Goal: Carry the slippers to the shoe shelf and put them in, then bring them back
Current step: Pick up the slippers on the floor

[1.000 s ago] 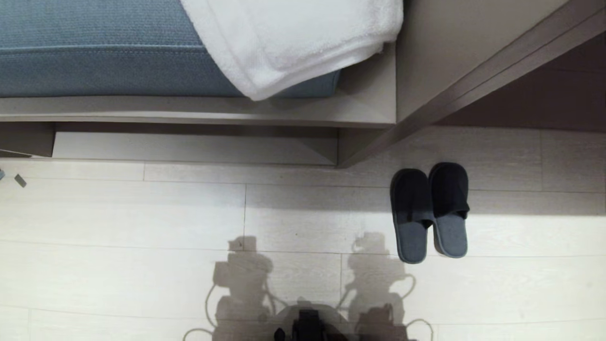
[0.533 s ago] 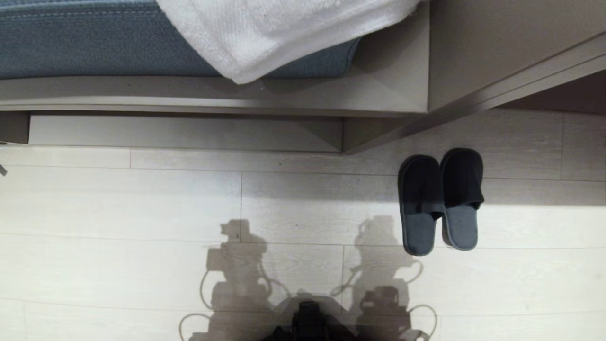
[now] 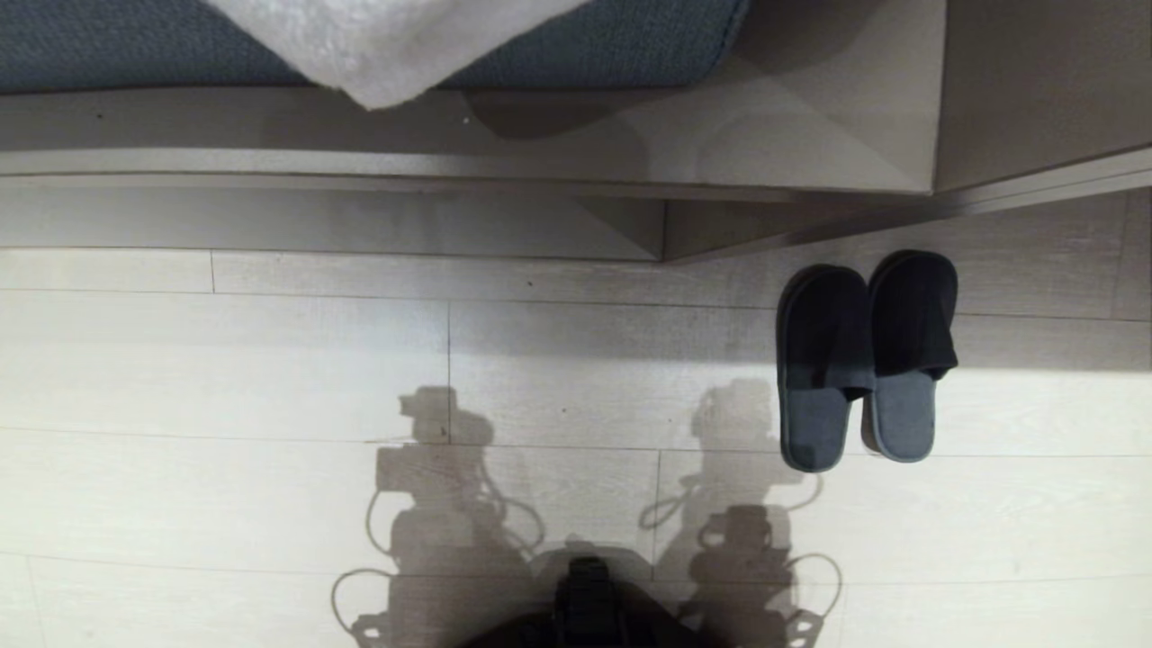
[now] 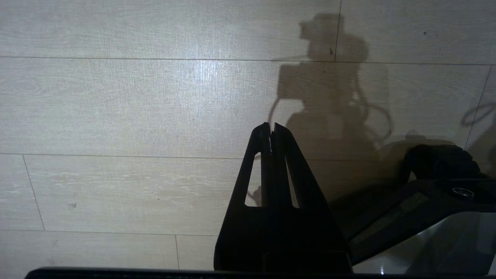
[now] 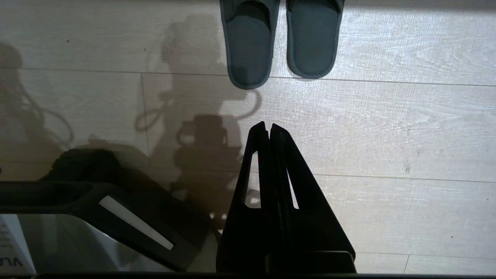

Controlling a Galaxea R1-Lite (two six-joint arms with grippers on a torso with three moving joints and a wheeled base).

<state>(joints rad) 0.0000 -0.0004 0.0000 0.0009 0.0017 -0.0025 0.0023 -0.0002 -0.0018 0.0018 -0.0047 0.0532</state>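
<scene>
Lying side by side on the pale wood-plank floor point(image 3: 225, 360), the pair of flat dark grey-blue fabric slippers point(image 3: 864, 360) is being shown in the head view with the closed rounded toes pointed toward the furniture and the open heels toward the robot; the two are touching or nearly touching along their inner edges, and the toe halves are being crossed by a band of shade while the heels are being lit. Just beyond the toes, the corner of a taupe laminate built-in unit point(image 3: 810, 153) is being seen, with a shadowed recess beneath its overhanging board; whether this recess is the shoe shelf cannot be told. On the unit, a blue-grey woven cushion point(image 3: 135, 45) is being partly covered by a white terry towel point(image 3: 378, 45) hanging over its front edge. In the right wrist view the heels of the slippers point(image 5: 279, 38) are being seen ahead of the right gripper point(image 5: 269, 126), well apart from it; its black fingers are being held pressed together with nothing between them. The left gripper point(image 4: 272, 127) is likewise being held closed and empty above bare floor planks, beside the robot's dark base point(image 4: 426, 201).
</scene>
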